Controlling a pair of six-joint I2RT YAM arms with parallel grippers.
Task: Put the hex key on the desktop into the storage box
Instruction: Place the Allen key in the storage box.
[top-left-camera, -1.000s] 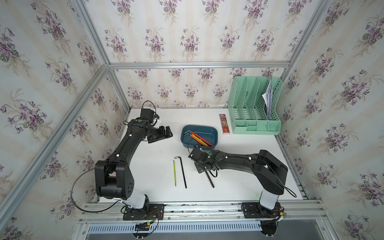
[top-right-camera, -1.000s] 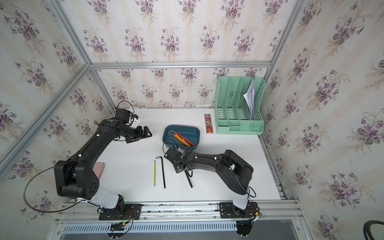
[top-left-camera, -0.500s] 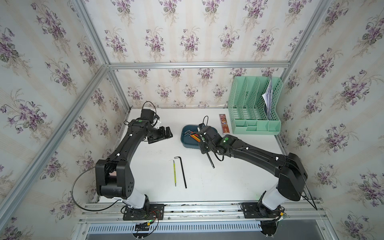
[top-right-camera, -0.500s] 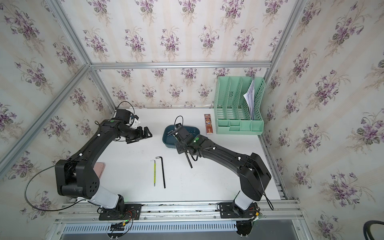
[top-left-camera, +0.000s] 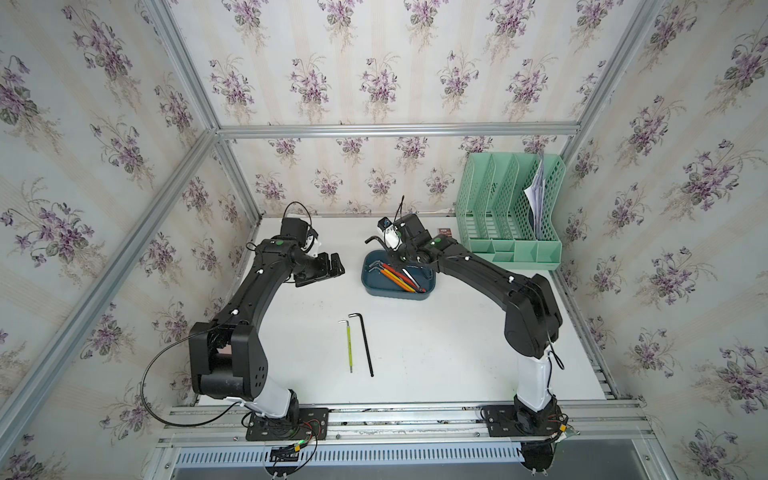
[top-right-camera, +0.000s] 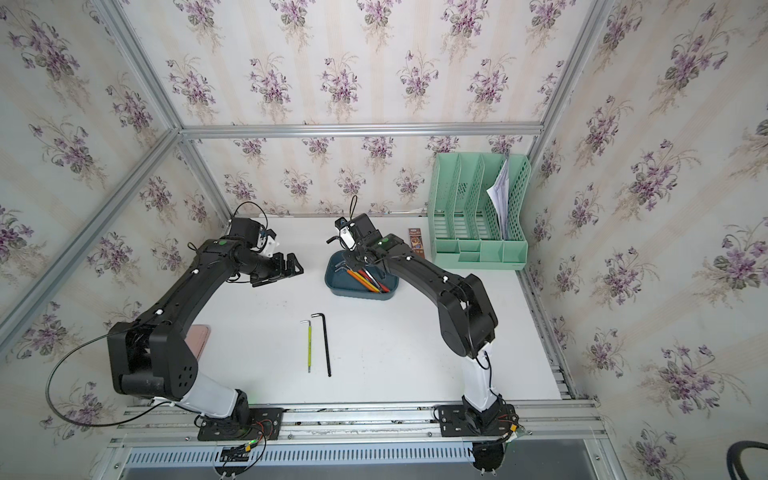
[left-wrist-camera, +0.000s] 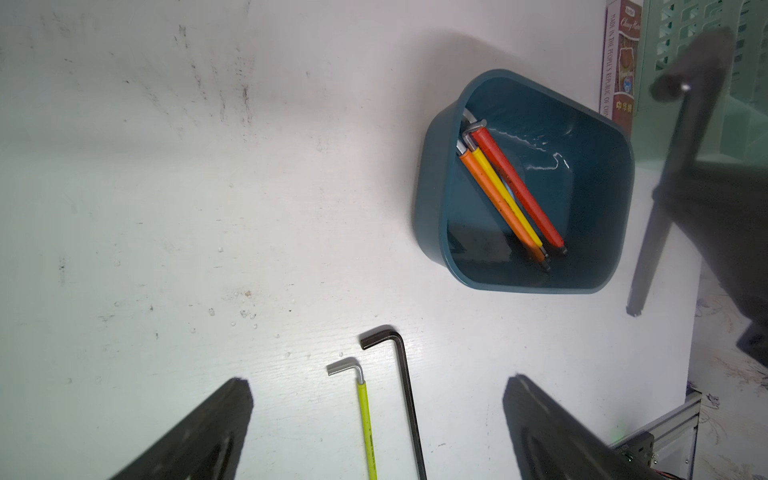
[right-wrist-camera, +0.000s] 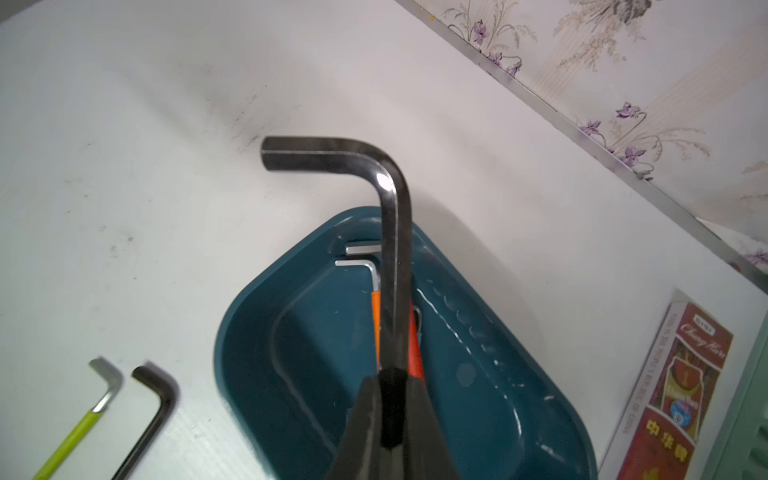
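While right claw (right-wrist-camera: 390, 380) grips hex key (right-wrist-camera: 392, 249), shaft slants above storage box (right-wrist-camera: 245, 374).

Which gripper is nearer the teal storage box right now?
Right. The right gripper holds a black hex key over the storage box; the left gripper hangs open off to its side, above bare desktop.

I am working in a lab test cell dressed up as a home desk: silver aluminium frame rails (top-left-camera: 395, 131) hold purple-flowered wallpaper panels (top-left-camera: 374, 62) around a plain white tabletop (top-left-camera: 436, 353), with a mint-green perforated plastic file organiser (top-left-camera: 505, 195) in one corner.
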